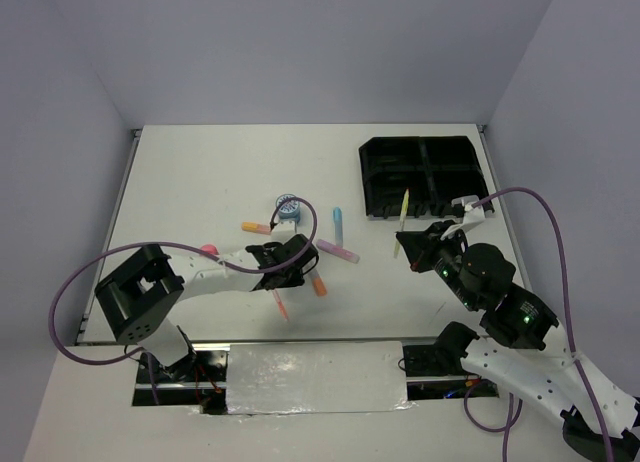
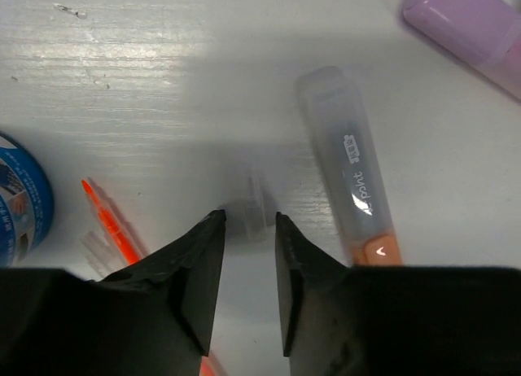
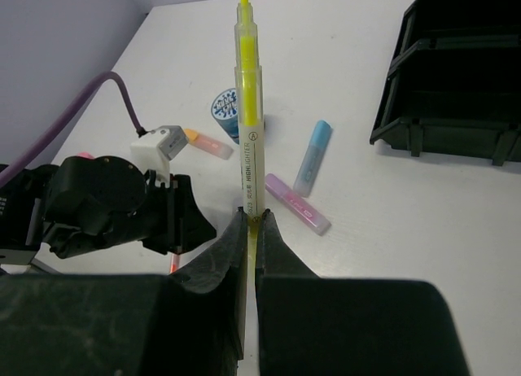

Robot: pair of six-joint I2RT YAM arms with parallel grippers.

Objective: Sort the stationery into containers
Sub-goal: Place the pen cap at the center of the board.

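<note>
The yellow pen [image 3: 248,124] is pinched low on its barrel between the closed fingers of the right tool [image 3: 251,221], raised off the worktop [image 1: 200,172]. From above its far tip lies over the near rim of the black tray [image 1: 372,182], which sits at the far right. The other stationery is scattered at mid-worktop, well apart from the tray. The light blue pen [image 1: 338,222] and purple pen [image 1: 338,250] lie near each other. A round blue tub [image 1: 287,210] is to their left, with a short orange pen [image 1: 257,227] beside it. The left tool [image 2: 247,229] hangs low over the worktop, its jaws a narrow gap apart and gripping nothing. The orange marker [image 2: 350,181] lies just to one side of it and a thin orange pen [image 2: 114,229] just to the other.
</note>
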